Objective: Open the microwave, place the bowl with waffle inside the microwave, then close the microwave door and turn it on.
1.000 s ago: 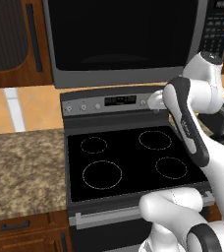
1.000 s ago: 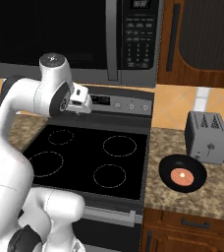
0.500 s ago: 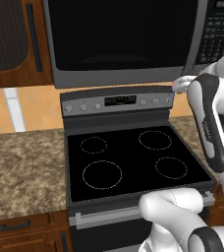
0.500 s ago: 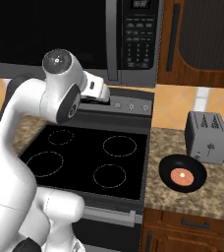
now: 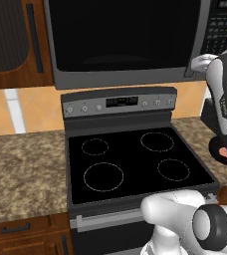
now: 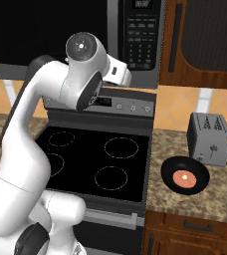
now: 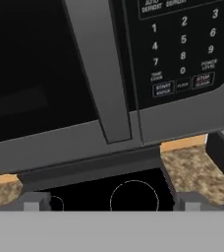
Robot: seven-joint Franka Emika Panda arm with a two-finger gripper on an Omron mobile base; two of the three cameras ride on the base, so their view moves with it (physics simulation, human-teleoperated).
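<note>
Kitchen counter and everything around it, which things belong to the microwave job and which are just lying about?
For the job:
microwave, shut
microwave door with its bar handle
bowl on the counter
waffle in the bowl
tool, facing the handle

Just lying about:
stove
toaster, behind the bowl
wooden cabinets

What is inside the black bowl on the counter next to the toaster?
In the bowl lies the waffle, a round reddish-orange disc with a paler centre. It covers the middle of the bowl's bottom, so what is under it cannot be seen. The toaster stands just behind.
</note>
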